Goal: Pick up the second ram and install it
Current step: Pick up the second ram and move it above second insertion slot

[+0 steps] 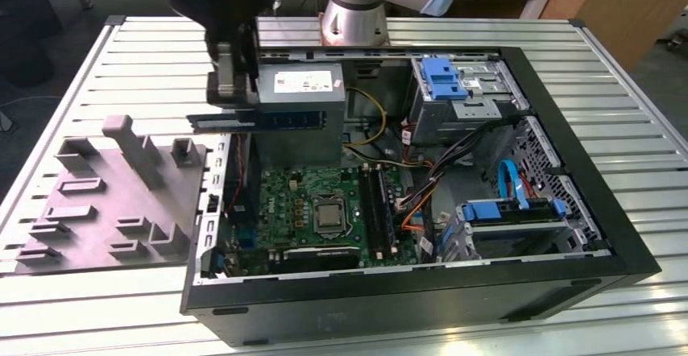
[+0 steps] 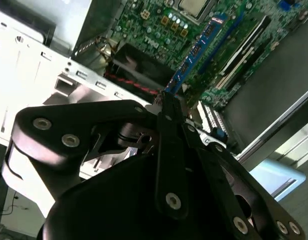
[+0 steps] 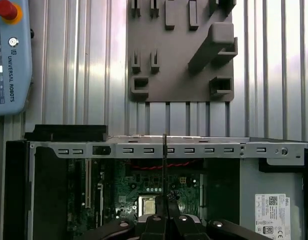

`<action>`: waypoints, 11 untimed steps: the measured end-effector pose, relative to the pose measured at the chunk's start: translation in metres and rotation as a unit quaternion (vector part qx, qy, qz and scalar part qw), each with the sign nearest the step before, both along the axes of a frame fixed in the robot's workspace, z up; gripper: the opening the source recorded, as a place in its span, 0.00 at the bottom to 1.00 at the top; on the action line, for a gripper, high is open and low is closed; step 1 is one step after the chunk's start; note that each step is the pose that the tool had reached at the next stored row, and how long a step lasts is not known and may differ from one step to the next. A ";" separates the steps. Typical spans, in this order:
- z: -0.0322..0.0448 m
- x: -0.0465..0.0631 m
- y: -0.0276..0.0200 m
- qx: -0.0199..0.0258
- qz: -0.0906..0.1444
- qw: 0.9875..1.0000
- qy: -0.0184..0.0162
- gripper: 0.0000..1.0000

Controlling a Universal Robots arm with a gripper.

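Fingers [image 1: 238, 82] point straight down, pinching the second ram [image 1: 288, 119] level above the computer case [image 1: 408, 295].

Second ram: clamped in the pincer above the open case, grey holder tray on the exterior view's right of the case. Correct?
No. The grey holder tray lies on the exterior view's left of the open case, as that view shows. Rest holds: the pincer is shut on the second ram above the case.

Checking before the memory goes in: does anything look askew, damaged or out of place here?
Nothing stands out. The second ram sits straight and roughly level in the gripper, fingers shut on it, above the open computer case, with no visible damage. The grey holder tray lies flat beside the case.
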State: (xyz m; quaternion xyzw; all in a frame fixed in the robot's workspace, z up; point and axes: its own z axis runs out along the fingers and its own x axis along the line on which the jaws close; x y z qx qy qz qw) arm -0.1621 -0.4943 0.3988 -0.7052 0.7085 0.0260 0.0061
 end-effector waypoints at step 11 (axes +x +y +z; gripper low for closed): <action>-0.0001 0.042 0.0000 0.000 0.000 1.000 0.000 0.11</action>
